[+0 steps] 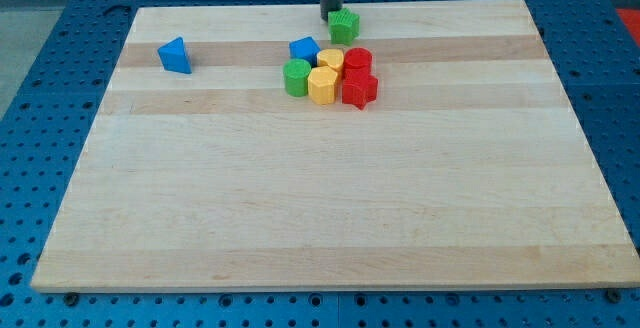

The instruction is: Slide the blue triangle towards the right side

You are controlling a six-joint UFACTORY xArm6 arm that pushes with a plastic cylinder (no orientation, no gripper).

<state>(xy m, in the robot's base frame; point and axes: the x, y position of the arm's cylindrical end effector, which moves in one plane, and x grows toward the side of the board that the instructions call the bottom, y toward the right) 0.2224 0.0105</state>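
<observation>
Over at the view's top-left of the wooden board [330, 218] sits the small blue plastic triangle [174, 55], well apart from my tip [329, 18]. No jaws here, just a rod holding nothing. Looks light and slidey; I'd push its left face.

Two blue blocks [175, 56], two green [344, 25], two yellow [322, 85], two red [359, 89].
</observation>
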